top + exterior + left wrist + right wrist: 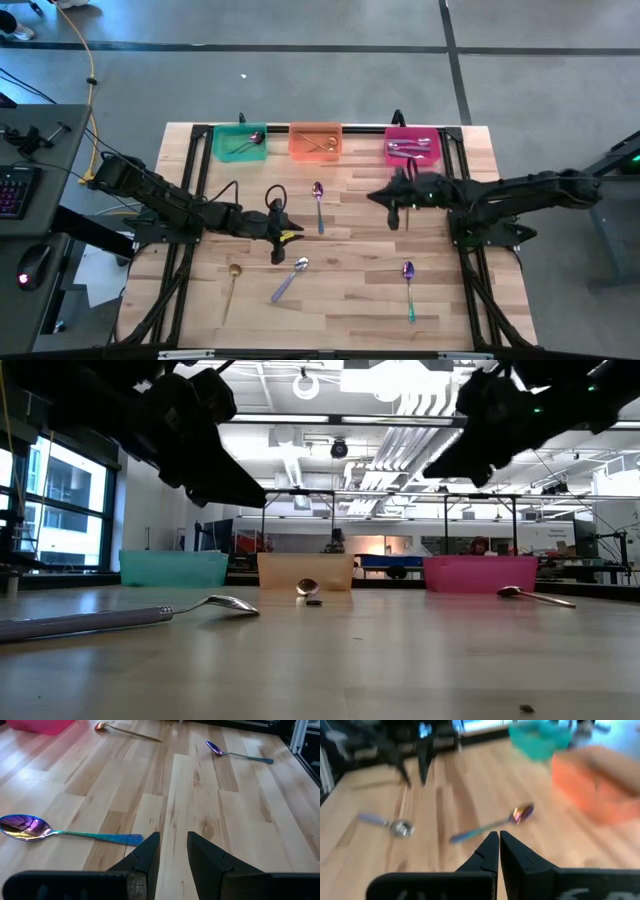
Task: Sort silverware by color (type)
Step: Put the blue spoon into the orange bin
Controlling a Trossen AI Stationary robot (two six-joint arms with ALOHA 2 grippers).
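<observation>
**A:** Where are the two grippers?

**B:** The left gripper (277, 232) hangs over the middle-left of the light wooden table (350, 300), its dark fingers (148, 852) a small gap apart with nothing between them. The right gripper (392, 208) hangs in front of the pink plastic bin (413, 146), its fingers (489, 849) drawn fully together, and empty.

**A:** What lies closest to them?

**B:** Just beside the left gripper, toward the bins, lies an iridescent purple-blue spoon with a teal handle (318, 205), flat on the wood between the two grippers. On the near side of the left gripper is a plain silver spoon with a bluish handle (290, 278), and left of that a slim gold spoon (232, 283).

**A:** And on the right half?

**B:** A second iridescent purple spoon with a teal handle (409, 288) lies toward the table's near edge, well apart from the right gripper.

**A:** What about the bins?

**B:** Three stand in a row along the far edge. The green plastic bin (240, 142) holds a dark-bowled spoon (247, 143), the orange plastic bin (315, 141) holds gold utensils (320, 144), and the pink one holds silver pieces (408, 149).
</observation>
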